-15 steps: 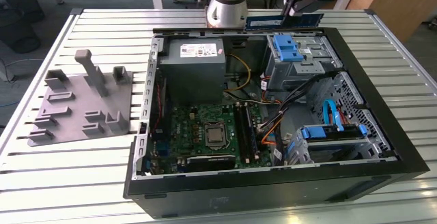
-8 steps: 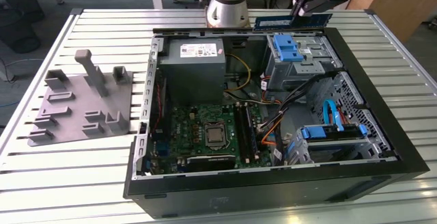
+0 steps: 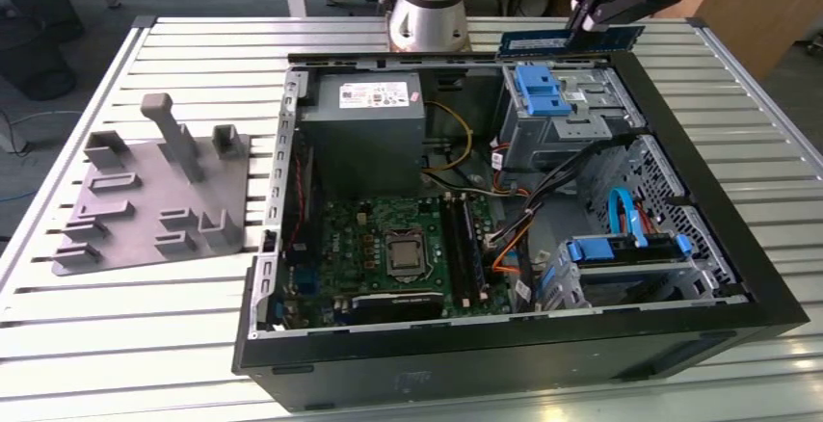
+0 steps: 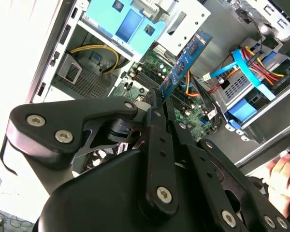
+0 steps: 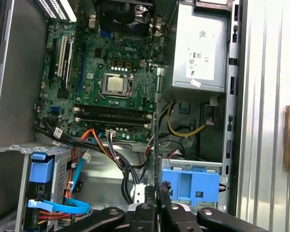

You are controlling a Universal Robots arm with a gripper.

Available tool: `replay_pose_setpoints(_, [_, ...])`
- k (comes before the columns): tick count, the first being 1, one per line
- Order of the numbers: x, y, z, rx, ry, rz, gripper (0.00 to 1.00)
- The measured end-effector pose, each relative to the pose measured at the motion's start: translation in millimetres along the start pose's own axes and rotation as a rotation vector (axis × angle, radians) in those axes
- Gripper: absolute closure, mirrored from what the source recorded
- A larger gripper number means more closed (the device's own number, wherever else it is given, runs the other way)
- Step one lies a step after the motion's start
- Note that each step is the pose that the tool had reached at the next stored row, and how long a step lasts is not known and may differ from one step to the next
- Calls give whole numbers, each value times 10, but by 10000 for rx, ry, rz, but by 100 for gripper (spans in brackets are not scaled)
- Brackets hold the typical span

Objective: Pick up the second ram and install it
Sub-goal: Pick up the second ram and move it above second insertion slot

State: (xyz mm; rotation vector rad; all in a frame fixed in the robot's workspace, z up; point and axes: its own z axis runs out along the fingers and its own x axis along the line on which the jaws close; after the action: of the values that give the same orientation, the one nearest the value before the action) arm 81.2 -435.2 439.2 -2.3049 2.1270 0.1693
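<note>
My gripper [image 3: 599, 25] is shut on the second ram [image 3: 566, 43], a flat blue stick with a pale label. I hold it level above the far rim of the open computer case [image 3: 720, 239], over the blue drive caddy [image 3: 541, 90]. In the second wrist view the second ram [image 4: 186, 63] sticks out from the gripper [image 4: 159, 99] toward the case interior. In the first wrist view the second ram [image 5: 156, 154] appears edge-on as a thin line rising from the gripper [image 5: 157, 193]. The long black memory slots [image 5: 111, 116] lie on the green motherboard [image 3: 385, 249], well below the stick.
A grey power supply [image 3: 366, 104] fills the case's far corner. Orange, yellow and black cables [image 3: 508, 239] run beside the motherboard. A second blue caddy [image 3: 623, 249] sits at the exterior view's right. A grey fixture with posts [image 3: 154, 200] stands at the left. A person's hand [image 4: 282, 176] shows at a frame edge.
</note>
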Motion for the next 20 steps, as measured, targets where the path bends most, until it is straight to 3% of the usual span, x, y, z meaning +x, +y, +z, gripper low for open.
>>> replay_pose_setpoints(9, [37, 41, 12, 4, -2, 40, 86])
replay_pose_setpoints(20, [209, 253, 124, 7, 2, 45, 86])
